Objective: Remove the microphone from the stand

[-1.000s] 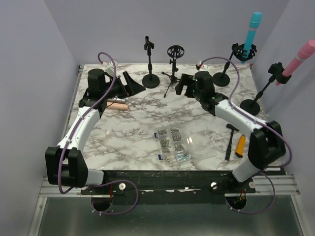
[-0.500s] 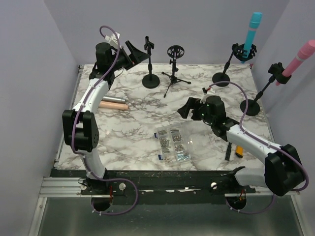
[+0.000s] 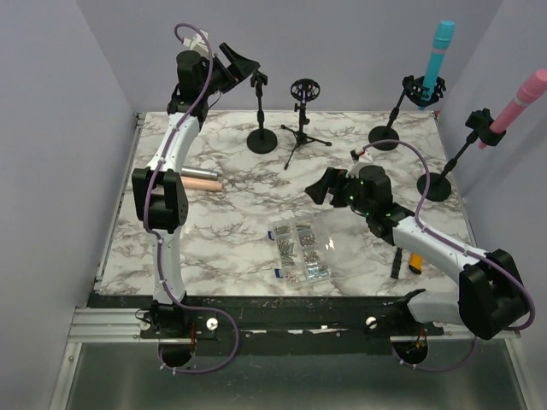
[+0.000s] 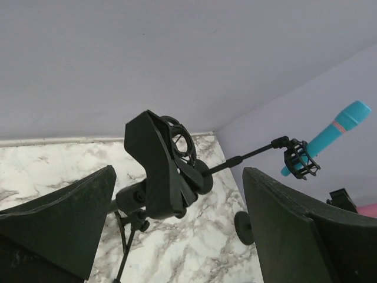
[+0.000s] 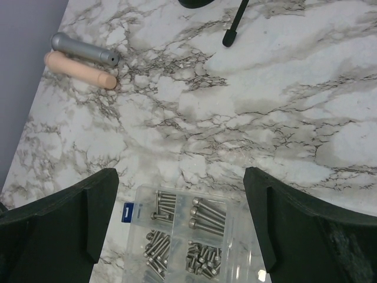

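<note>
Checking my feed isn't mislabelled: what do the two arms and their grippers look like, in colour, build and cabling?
Both the left arm and the right arm have white links between chunky black joint housings, each trailed by a looping purple cable. The left gripper and right gripper are all black, with broad, flat, wedge-shaped fingers. No markings or sleeves are visible.

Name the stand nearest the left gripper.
The leftmost stand, with the empty clip and round base; the left gripper hovers at its clip. The tripod, blue-microphone stand and pink-microphone stand sit farther right.
</note>
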